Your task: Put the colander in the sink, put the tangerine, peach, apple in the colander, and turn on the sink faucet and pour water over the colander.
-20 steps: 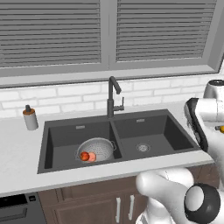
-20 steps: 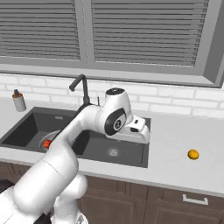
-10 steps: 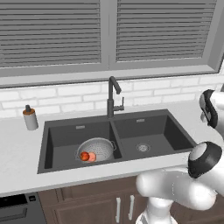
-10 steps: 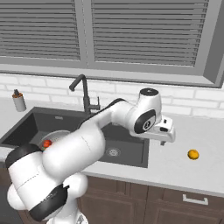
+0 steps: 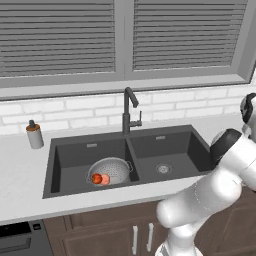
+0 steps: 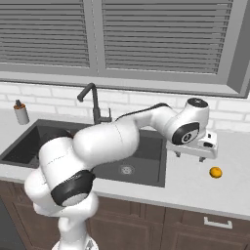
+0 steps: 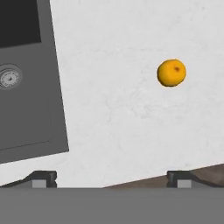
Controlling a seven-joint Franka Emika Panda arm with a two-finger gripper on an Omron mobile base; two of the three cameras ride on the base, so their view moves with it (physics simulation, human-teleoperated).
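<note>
We see the claw (image 6: 189, 157) hanging over the pale bench (image 6: 195, 183) to the right of the sink (image 6: 146, 171), its two fingers spread wide with nothing between them. In the hand view the two dark fingertips (image 7: 43, 178) stand far apart at the bottom, and the speckled bench surface lies bare between them.

Compared with a second ago, we find the arm has swung rightward: earlier the hand hung above the sink's right basin, half a second ago it had reached the basin's right edge, and now it sits past that edge, over the bench. The claw's spread looks the same across all three moments.

The tangerine (image 6: 215, 172) rests on the bench to the right of the claw and a little nearer the front edge, not touched. In the hand view the tangerine (image 7: 171, 72) lies well off toward the upper right, apart from both fingertips, while the sink's corner and its steel drain (image 7: 9, 78) lie at the left. The fruit has not moved since the earlier pictures.

In the left base view, we see the colander (image 5: 110, 171) sitting in the left basin of the sink (image 5: 75, 187), as before. Inside it, at its left side, lie the apple (image 5: 96, 178) and the peach (image 5: 104, 179), touching each other. The sink faucet (image 5: 128, 110) stands behind the divider between the basins, and a soap dispenser (image 5: 34, 134) stands on the bench at the far left.
</note>
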